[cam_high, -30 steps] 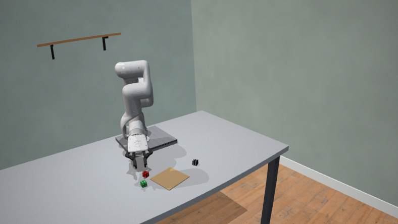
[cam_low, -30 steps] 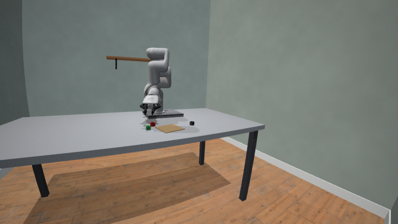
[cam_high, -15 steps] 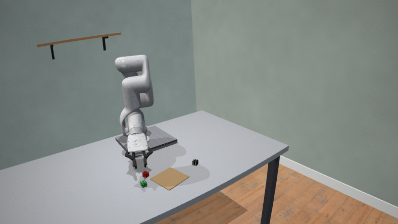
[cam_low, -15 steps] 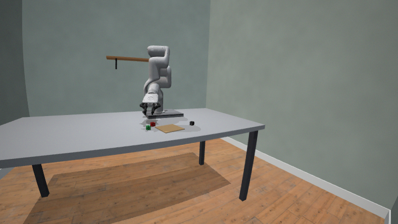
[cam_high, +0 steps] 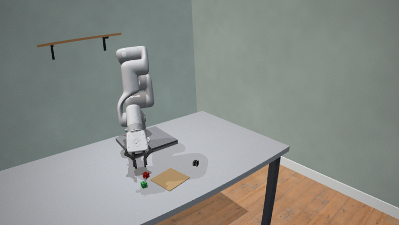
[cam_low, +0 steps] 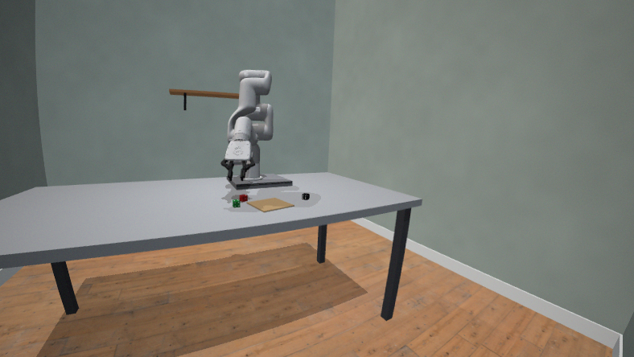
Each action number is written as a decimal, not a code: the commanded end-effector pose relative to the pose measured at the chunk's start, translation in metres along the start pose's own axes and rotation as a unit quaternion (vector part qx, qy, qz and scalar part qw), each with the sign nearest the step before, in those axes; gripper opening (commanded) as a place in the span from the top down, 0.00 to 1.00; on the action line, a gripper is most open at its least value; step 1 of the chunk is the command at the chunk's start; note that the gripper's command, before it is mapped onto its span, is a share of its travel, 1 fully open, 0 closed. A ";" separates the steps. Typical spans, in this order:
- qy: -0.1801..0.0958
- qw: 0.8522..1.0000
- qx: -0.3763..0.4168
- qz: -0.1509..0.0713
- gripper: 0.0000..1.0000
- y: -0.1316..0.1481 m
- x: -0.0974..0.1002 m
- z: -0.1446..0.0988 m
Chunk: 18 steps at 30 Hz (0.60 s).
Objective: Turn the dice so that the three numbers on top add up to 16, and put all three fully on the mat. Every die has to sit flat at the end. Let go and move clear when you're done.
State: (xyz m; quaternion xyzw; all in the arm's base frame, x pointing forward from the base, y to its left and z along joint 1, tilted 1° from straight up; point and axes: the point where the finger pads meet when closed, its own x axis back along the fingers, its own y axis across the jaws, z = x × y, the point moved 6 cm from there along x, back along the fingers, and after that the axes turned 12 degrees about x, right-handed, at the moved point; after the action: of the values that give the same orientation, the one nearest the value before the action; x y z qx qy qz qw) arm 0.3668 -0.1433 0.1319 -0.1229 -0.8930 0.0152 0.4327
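Note:
A tan square mat [cam_high: 170, 179] lies on the grey table, and no die is on it. A red die [cam_high: 145, 175] sits just off the mat's left corner, with a green die [cam_high: 144, 184] right in front of it. A black die [cam_high: 195, 162] sits apart, off the mat's far right side. My gripper [cam_high: 140, 166] points down and hangs a short way above the table, just behind the red die. Its fingers are partly open with nothing between them. In the exterior view the gripper [cam_low: 238, 178] hangs well above the red die [cam_low: 243, 198], the green die [cam_low: 236, 203] and the mat [cam_low: 270, 204]. The pips are too small to read.
The arm's dark base plate [cam_high: 156, 139] lies behind the dice. A wooden shelf [cam_high: 79, 39] is on the back wall, high above the table. The table's front edge runs close in front of the mat.

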 end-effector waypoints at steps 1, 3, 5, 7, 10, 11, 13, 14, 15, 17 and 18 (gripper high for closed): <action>0.076 0.997 0.000 -0.016 0.58 -0.004 -0.005 -0.017; 0.096 0.995 0.000 -0.020 0.58 -0.005 -0.006 -0.022; 0.117 0.993 -0.001 -0.025 0.58 -0.006 -0.008 -0.027; 0.137 0.990 -0.001 -0.029 0.58 -0.007 -0.008 -0.031; 0.177 0.983 -0.001 -0.038 0.58 -0.009 -0.011 -0.041; 0.190 0.981 -0.001 -0.040 0.58 -0.009 -0.012 -0.044; 0.212 0.976 -0.001 -0.045 0.58 -0.010 -0.013 -0.049; 0.215 0.975 -0.001 -0.046 0.58 -0.011 -0.013 -0.050; 0.233 0.971 -0.002 -0.049 0.58 -0.011 -0.015 -0.054; 0.250 0.967 -0.002 -0.053 0.58 -0.012 -0.016 -0.058; 0.266 0.962 -0.002 -0.056 0.58 -0.013 -0.018 -0.061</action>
State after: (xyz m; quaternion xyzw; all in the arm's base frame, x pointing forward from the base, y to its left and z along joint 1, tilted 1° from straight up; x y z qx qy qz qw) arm 0.4064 -0.1588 0.1549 -0.0857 -0.7918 -0.0297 0.6040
